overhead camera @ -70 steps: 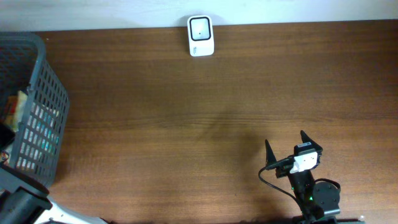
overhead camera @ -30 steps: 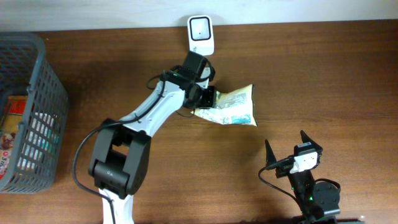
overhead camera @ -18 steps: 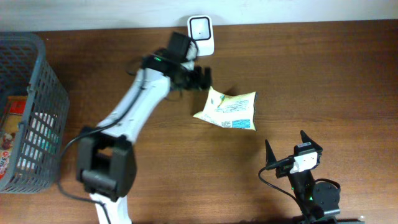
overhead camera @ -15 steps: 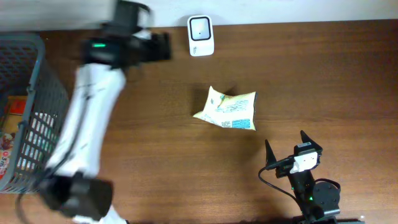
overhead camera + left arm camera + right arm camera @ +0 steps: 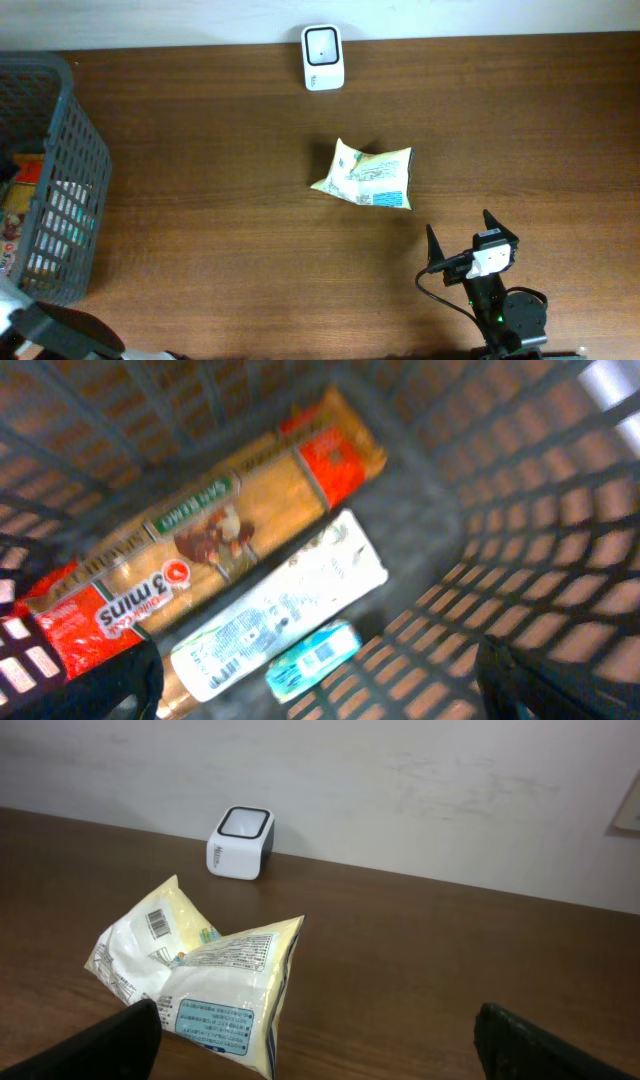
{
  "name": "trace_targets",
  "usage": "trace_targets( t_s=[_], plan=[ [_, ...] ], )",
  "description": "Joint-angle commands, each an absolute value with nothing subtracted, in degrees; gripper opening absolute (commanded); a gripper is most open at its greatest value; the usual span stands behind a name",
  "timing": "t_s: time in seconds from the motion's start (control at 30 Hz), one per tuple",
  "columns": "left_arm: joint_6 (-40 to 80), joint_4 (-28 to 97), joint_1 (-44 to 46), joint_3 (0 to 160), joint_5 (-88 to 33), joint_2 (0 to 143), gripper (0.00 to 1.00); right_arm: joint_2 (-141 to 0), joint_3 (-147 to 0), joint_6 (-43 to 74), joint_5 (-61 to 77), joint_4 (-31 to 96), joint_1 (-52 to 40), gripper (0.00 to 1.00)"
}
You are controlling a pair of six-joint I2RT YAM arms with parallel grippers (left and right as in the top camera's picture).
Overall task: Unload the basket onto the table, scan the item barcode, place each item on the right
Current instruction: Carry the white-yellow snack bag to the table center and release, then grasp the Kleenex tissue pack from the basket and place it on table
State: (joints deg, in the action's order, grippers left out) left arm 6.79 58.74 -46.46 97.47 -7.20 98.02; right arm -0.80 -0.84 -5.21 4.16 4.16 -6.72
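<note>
Overhead: yellow-white crinkly plastic pouch (image 5: 365,175) loose, mid-frame

Left gripper (image 5: 315,685) at grey mesh basket (image 5: 60,180), jaws apart. Pouch lies near white box scanner (image 5: 323,44). Looks light, soft, slippery; I'd pinch a sealed edge. Right gripper (image 5: 461,232) spread wide, empty.

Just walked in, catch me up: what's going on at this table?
Nothing is being held. A yellow-and-white pouch lies on the table, apart from the white scanner by the far edge. The left gripper hangs open over the grey basket, above more packets; the right gripper sits open near the front, touching nothing.
</note>
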Motion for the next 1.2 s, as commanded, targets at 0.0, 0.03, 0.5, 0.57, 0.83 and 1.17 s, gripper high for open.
trace_targets(
  t_s=[0.0,0.03,0.5,0.57,0.83,1.17],
  plan=[
    [-6.28,58.61,-46.83,93.19,-10.37,103.2,0.86,-0.4,-0.32,-5.58,3.88,4.12,-6.31,0.99],
    [-10.15,58.78,-46.83,92.71,-12.14,105.27,0.84,-0.4,-0.32,-5.58,3.88,4.12,-6.31,0.99],
    [-22.87,61.56,-46.74,92.71,-18.33,118.24,0.5,-0.4,-0.32,-5.58,3.88,4.12,-6.31,0.99],
    [-22.87,61.21,-46.3,92.71,-18.35,118.45,0.49,-0.4,-0.32,-5.58,3.88,4.12,-6.31,0.99],
    [-22.83,61.1,-43.29,92.95,-18.28,120.38,0.0,-0.4,-0.32,-5.58,3.88,4.12,-6.31,0.99],
    [-7.46,79.92,-43.29,132.64,-7.51,120.27,0.0,-0.4,-0.32,-5.58,3.88,4.12,-6.31,0.99]
  ],
)
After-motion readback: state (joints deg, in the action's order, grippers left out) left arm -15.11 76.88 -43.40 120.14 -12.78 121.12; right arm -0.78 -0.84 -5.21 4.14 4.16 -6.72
